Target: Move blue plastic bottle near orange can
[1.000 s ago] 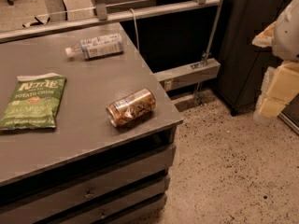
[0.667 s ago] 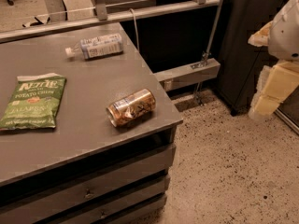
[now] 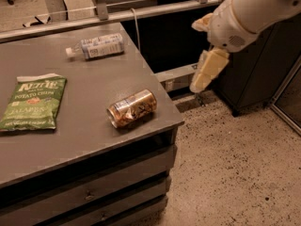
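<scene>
Approach step: gripper (image 3: 207, 72) hangs off the desk (image 3: 84, 140), right of orange can (image 3: 131, 108); it is fully open. Next: reach blue plastic bottle (image 3: 96, 46) beyond the can.

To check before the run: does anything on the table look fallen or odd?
Both drinks lie on their sides: the blue plastic bottle far back, the orange can near the right edge of the table, where it might roll off. The pincer hangs beyond that edge.
</scene>
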You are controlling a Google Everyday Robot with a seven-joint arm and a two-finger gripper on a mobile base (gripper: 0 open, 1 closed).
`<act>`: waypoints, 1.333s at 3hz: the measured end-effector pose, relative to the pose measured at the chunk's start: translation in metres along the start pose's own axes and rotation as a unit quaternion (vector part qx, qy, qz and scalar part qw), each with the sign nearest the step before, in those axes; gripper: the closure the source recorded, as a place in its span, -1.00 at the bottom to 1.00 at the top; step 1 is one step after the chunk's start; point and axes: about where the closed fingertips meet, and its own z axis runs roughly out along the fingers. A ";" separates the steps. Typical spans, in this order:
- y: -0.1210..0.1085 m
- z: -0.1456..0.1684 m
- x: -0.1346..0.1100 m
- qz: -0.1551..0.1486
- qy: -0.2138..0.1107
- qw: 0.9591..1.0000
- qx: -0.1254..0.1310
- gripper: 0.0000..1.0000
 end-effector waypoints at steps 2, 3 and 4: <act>-0.074 0.041 -0.048 -0.050 -0.077 0.995 0.035 -1.00; -0.074 0.041 -0.048 -0.050 -0.077 0.995 0.035 -1.00; -0.085 0.058 -0.057 -0.039 -0.110 0.992 0.050 -1.00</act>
